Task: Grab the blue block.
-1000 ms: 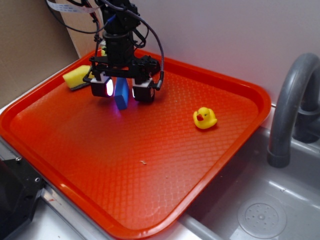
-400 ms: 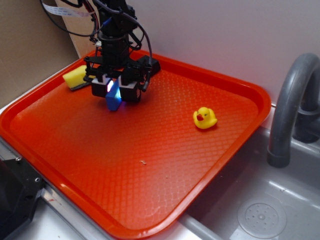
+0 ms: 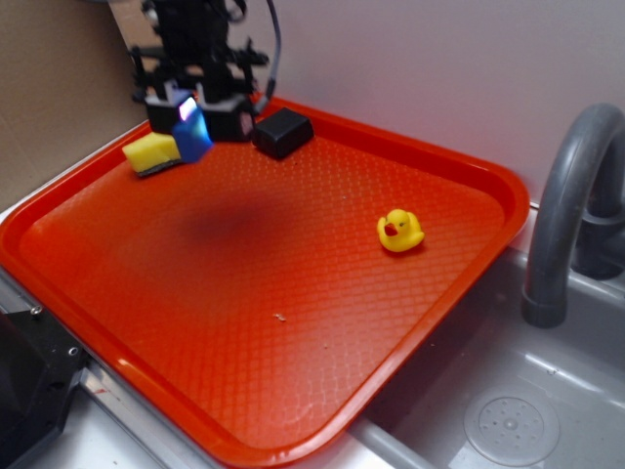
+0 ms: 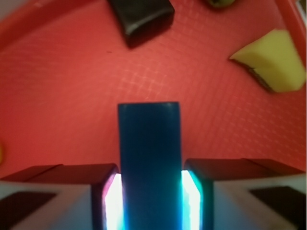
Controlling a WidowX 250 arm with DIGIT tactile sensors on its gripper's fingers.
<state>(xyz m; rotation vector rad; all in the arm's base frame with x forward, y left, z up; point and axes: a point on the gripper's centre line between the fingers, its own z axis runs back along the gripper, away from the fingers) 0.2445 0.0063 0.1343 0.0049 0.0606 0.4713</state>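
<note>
The blue block (image 3: 192, 134) hangs in the air above the tray's back left corner, clamped between my gripper's (image 3: 190, 109) two lit pads. In the wrist view the blue block (image 4: 150, 163) fills the gap of the gripper (image 4: 150, 201), sticking out past the fingertips (image 4: 110, 191), with the tray floor well below it. The block's lower end overlaps the yellow sponge (image 3: 150, 151) in the exterior view; it is held above it, not resting on it.
A black rectangular block (image 3: 283, 132) lies at the tray's back edge, right of the gripper. A yellow rubber duck (image 3: 399, 232) sits on the right of the orange tray (image 3: 293, 322). A sink with a grey faucet (image 3: 562, 215) adjoins on the right.
The gripper closed on the blue block, then rose and shifted left and back with it. The black block, earlier hidden behind the arm, now shows.
</note>
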